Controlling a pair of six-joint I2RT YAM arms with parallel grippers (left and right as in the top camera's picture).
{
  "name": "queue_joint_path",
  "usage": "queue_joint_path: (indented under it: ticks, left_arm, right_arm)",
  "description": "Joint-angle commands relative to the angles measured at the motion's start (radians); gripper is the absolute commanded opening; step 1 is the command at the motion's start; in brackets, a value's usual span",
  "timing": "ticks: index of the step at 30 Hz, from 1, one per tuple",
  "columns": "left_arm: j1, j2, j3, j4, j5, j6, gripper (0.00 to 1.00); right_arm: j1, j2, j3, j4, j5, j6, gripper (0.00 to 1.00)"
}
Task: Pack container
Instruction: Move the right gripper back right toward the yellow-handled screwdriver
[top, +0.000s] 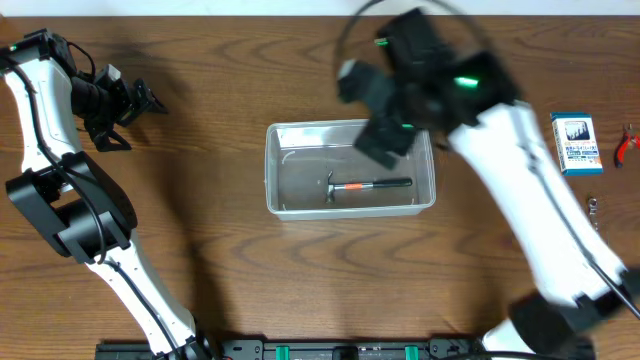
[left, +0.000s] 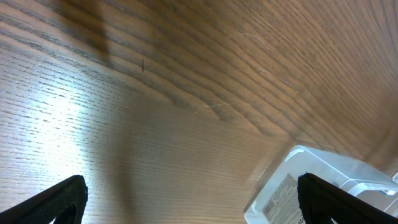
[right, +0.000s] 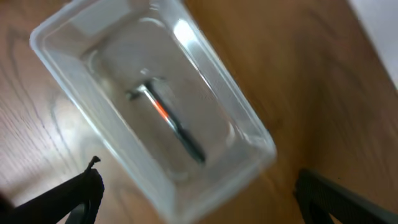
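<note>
The container (top: 272, 170) is a clear plastic tub at the table's centre. A small hammer (top: 368, 186) with a black and orange handle lies inside it. My right gripper (top: 385, 135) hovers above the tub's far right corner, blurred, open and empty. In the right wrist view the container (right: 245, 115) and the hammer (right: 171, 121) lie below the wide-spread fingers of the right gripper (right: 199, 199). My left gripper (top: 150, 100) is open and empty at the far left. In the left wrist view the left gripper (left: 193, 205) is over bare wood, and a labelled corner of the container (left: 292, 186) shows at lower right.
A blue box (top: 576, 143) stands at the right edge of the table, with red pliers (top: 626, 145) beside it. A small metal piece (top: 594, 207) lies below the box. The table is brown wood.
</note>
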Motion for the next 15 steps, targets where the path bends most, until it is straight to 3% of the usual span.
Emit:
queue_joint_path:
  ticks: [1,7,15]
  left_arm:
    - [0.004,-0.026,0.019,0.0,-0.005,-0.001,0.98]
    - [0.004,-0.026,0.019,0.0,-0.005,-0.001,0.98]
    - [0.004,-0.026,0.019,0.0,-0.005,-0.001,0.98]
  right_arm:
    - [-0.047,-0.096,0.012,-0.064,0.06,0.193,0.99]
    - [-0.154,-0.236,0.012,-0.307,0.06,0.326,0.99]
    - [-0.232,-0.494,-0.175,-0.318,0.048,0.474,0.99]
